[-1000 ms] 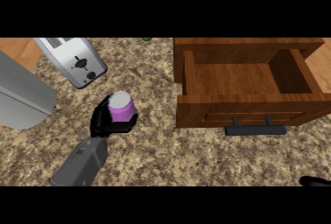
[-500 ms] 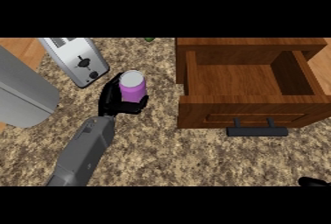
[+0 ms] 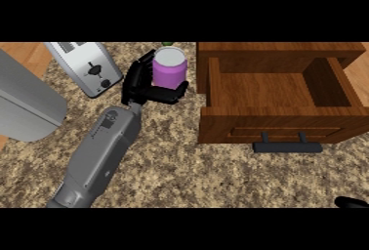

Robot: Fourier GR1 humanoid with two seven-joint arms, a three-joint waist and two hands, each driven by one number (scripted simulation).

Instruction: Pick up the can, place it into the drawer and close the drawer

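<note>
So the left hand [image 3: 148, 88] has got the can [image 3: 170, 71]. The black fingers are curled round the lower half of it from the left and front. It's a purple can with a pale lid, standing pretty much upright in the grip. Whether its bottom is touching the speckled surface [image 3: 202, 171] I honestly can't tell, since the hand hides that part.

The can sits just beside the left wall of the drawer [image 3: 274, 117], outside it, up near the back corner. The drawer is pulled wide open and you can see straight down to its wooden bottom. Its dark handle [image 3: 287, 147] sticks out at the front.

The grey forearm [image 3: 101, 151] comes in on a slant from the lower left. Left of the hand there's a silver toaster [image 3: 88, 68] lying at an angle, and further left a big grey rounded thing [image 3: 25, 105] that I can't identify.

The right hand [image 3: 352, 202] is just a black sliver in the lower right corner, well away from everything. Can't tell what it's doing.
</note>
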